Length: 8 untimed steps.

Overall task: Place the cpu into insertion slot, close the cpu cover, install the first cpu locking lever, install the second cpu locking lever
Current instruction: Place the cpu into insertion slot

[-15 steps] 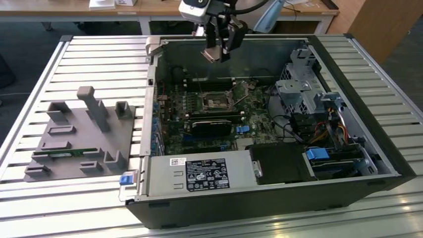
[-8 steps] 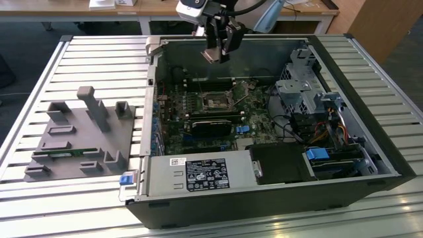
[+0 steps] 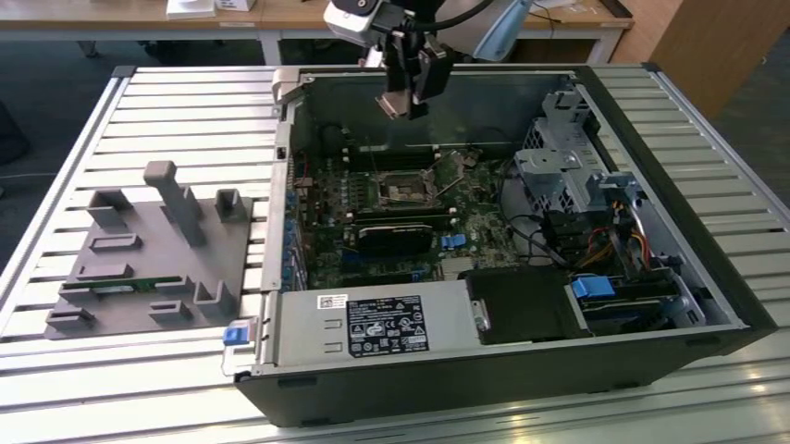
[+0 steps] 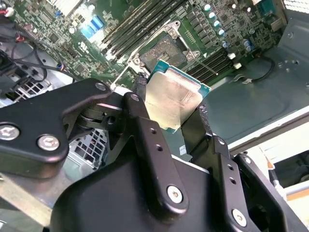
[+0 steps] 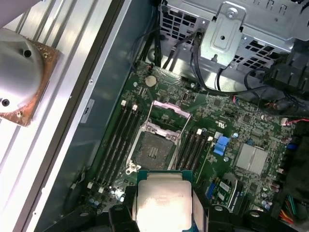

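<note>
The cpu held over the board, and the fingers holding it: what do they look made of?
The cpu: pale silver-grey metal top with a dull, brushed finish and faint smears, on a thin green board visible at its edge. The fingers: matte black, probably painted or anodised metal, though hard plastic is possible; silver screw heads sit in them.

Even, soft room light brightens the slatted desk [image 3: 185,102], the open computer case [image 3: 494,388] lies shaded inside, and a pale glare sits on the cpu [image 4: 176,99].
</note>
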Motion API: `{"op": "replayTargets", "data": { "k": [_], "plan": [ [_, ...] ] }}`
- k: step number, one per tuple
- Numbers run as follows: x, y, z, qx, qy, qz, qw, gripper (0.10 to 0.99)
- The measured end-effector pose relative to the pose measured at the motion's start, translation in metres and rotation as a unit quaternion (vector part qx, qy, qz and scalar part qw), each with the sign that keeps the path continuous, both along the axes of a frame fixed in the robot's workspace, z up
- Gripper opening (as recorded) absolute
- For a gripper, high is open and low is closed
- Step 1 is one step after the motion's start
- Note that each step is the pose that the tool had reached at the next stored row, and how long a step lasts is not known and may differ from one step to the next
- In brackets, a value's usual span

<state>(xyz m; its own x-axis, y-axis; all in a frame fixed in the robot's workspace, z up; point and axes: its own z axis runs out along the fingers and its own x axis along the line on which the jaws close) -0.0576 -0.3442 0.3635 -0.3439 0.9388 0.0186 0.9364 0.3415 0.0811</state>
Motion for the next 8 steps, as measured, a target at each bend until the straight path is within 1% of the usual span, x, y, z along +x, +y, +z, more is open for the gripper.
{"op": "replayTargets", "data": {
  "k": [4, 8],
  "plan": [
    [0.0000, 0.0000, -0.0009, 0.0000, 0.0000, -0.018, 0.9998, 0.541],
    [0.0000, 0.0002, -0.0024, 0.0000, 0.0000, -0.040, 0.9992, 0.541]
  ]
}}
